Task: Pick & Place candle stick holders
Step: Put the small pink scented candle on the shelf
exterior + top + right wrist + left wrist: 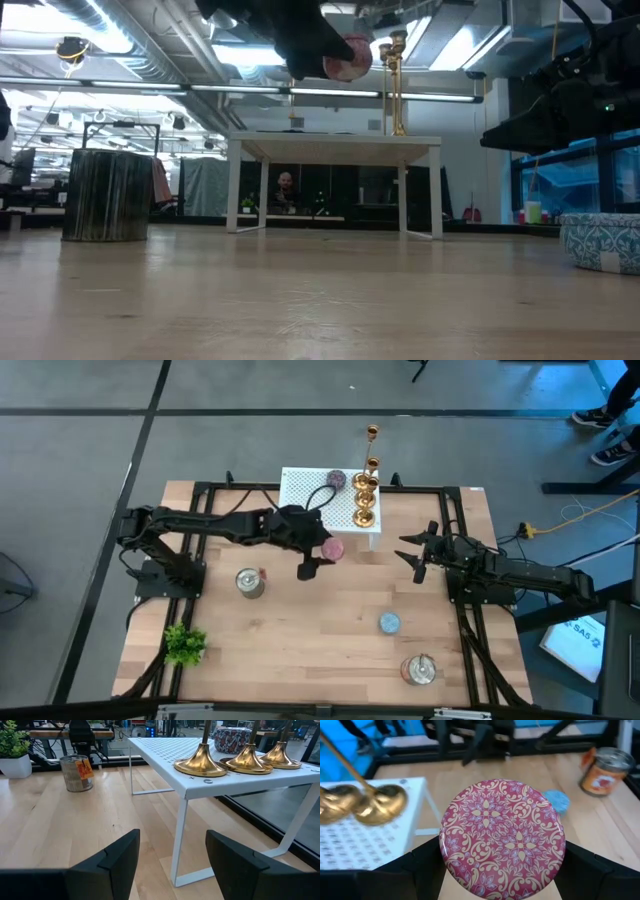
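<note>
High view: left gripper (pixel 312 564) clamps pink patterned tin (pixel 332 548) just beside white shelf (pixel 300 488); swinging it risks toppling brass candle stick holders (pixel 365 490). Right gripper (pixel 418 552) fingers spread, empty.

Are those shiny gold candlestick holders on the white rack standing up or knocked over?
Upright: the gold candlestick holders sit flat on their bases on the white perforated rack.

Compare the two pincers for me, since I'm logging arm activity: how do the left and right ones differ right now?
The left pincer grips a pink patterned disc between its fingers; the right pincer stands open and holds nothing. The left one hangs raised beside the white shelf's front edge; the right one waits off the shelf's right end, facing the candle stick holders. Both have dark fingers.
</note>
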### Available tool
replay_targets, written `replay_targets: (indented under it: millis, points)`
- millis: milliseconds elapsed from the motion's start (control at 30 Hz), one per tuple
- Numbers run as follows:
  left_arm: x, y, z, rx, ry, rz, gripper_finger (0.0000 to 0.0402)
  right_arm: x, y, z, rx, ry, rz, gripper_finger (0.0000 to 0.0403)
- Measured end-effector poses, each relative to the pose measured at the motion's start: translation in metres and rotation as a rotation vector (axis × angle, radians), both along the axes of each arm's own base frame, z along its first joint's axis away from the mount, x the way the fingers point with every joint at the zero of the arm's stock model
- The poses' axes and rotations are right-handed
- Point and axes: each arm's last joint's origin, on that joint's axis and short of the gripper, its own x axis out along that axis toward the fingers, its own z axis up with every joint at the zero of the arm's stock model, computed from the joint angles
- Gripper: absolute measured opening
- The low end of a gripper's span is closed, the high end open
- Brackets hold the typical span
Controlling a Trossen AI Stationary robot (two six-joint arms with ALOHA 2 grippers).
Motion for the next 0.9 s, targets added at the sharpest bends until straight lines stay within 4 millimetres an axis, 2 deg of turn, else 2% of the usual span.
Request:
replay_targets:
  millis: [167,400,567,700,900]
  points:
    - [0.0,0.013,0.003,0.008,-0.034,0.084,0.0292,0.0,0.0,0.0,0.0,0.0,0.0,0.0232]
    - [-0.004,0.044,0.0,0.05,-0.021,0.288,0.0292,0.0,0.0,0.0,0.0,0.0,0.0,0.0232]
    - [-0.006,0.066,-0.001,0.004,-0.061,0.406,0.0292,0.0,0.0,0.0,0.0,0.0,0.0,0.0232]
    - [-0.007,0.082,-0.009,0.007,-0.045,0.522,0.0292,0.0,0.0,0.0,0.0,0.0,0.0,0.0232]
    - [0.001,0.099,-0.021,-0.038,-0.03,0.556,0.0292,0.0,0.0,0.0,0.0,0.002,0.0,0.0232]
